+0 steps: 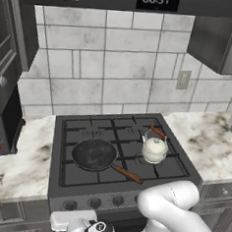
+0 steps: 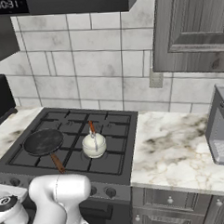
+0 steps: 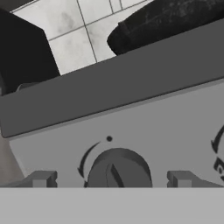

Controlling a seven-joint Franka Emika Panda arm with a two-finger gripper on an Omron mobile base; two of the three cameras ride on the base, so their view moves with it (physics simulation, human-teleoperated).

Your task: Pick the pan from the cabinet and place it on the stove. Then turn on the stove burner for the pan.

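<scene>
The pan (image 1: 94, 153) sits on the stove's (image 1: 113, 187) front-left grate; the gripper (image 3: 111, 179), fingers spread, faces a front knob (image 3: 118, 169).

My fingertips (image 3: 41, 179) are standing wide either side of a round knob (image 3: 119, 168) at bottom centre of the hand view, with nothing lying between. Above, the stove (image 3: 109, 94) edge and the pan (image 3: 162, 19) are crowding the upper right.

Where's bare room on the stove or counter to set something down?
Free: both rear grates of the stove behind the pan and kettle; the marble counter on the kettle's side. Crowded: the front two burners.
</scene>
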